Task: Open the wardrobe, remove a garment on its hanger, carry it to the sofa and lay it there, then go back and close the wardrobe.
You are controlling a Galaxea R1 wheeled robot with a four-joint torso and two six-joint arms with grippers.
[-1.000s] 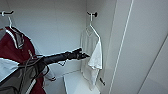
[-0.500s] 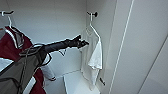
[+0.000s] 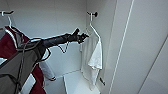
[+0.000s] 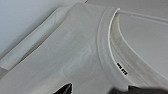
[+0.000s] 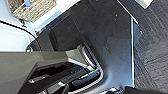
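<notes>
Your wardrobe [image 3: 140, 45] stands open, white inside. The white T-shirt [image 3: 92, 58] hangs on its hanger [image 3: 93, 27] from a hook near the right side. Your left gripper [image 3: 83, 37] is up at the shirt's shoulder, just beside the hanger; it is wide open. A red jacket [image 3: 10, 47] hangs on the left. Close up, you see the shirt's collar [image 4: 105, 45]

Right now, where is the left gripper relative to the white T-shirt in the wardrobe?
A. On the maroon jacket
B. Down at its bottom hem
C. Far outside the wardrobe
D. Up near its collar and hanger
D: in the head view the left gripper reaches the top of the white T-shirt, beside the hanger.
</notes>
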